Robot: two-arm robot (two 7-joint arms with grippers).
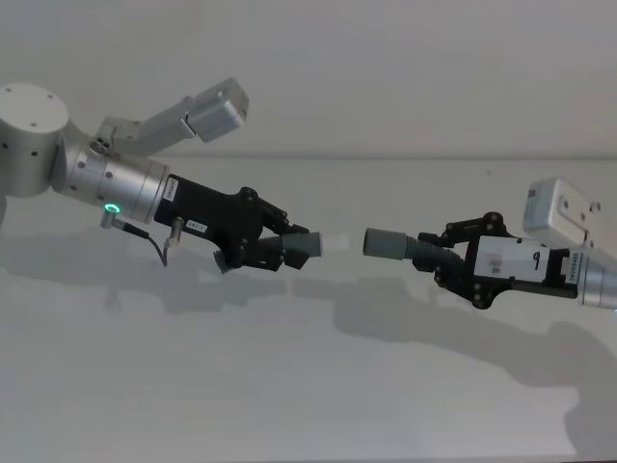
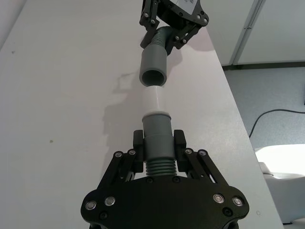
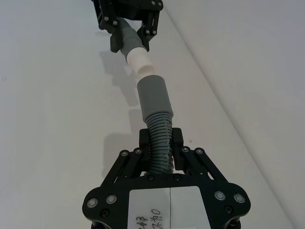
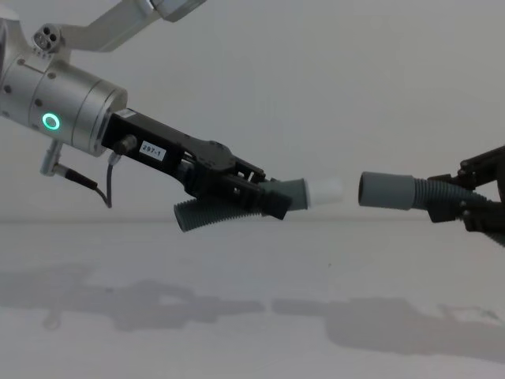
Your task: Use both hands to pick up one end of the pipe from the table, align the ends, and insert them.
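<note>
Hovering tip to mouth, a slim gap between

Clamped on the smooth grey sleeve, the left gripper (image 1: 273,249) holds one pipe piece (image 4: 237,207) above the table (image 1: 308,386), its white tip (image 4: 325,190) aimed right. The right gripper (image 1: 445,258) pinches the other piece (image 3: 159,138), its sleeve mouth (image 2: 152,76) facing left. The two ends sit near, apart, roughly in line, with bare table all around.

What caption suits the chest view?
Left gripper and right gripper hold hose pieces aloft, white tip facing sleeve mouth.
</note>
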